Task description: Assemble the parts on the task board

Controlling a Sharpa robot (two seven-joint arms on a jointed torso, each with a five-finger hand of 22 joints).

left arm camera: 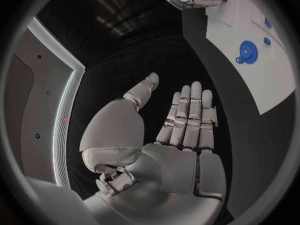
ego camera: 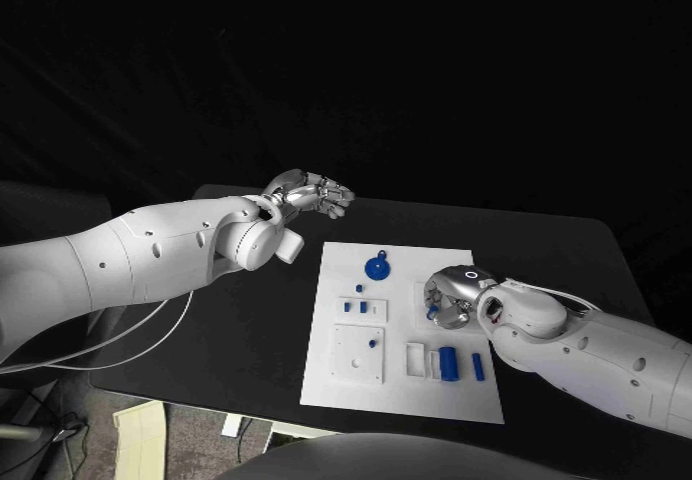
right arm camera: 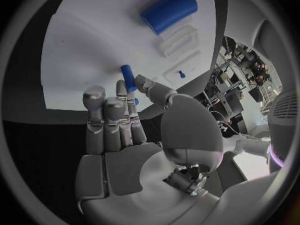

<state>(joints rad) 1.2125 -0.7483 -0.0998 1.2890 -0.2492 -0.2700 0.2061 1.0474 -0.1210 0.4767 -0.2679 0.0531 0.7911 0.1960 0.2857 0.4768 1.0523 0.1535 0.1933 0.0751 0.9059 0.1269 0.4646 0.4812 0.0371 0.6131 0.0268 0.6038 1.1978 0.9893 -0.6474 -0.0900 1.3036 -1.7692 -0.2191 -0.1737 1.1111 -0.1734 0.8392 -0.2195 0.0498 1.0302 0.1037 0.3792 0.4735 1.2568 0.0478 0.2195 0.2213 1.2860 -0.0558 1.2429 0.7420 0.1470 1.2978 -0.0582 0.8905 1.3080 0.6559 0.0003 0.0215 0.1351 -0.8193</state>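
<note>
Your right hand [right arm camera: 122, 135] pinches a small blue peg [right arm camera: 128, 78] at the fingertips over the task board's [ego camera: 433, 395] right side; a thin grip like that could let it tilt or slip as you seat it. The peg looks short, smooth and cylindrical. Your left hand [left arm camera: 181, 130] is open, empty, far left of the board.
</note>
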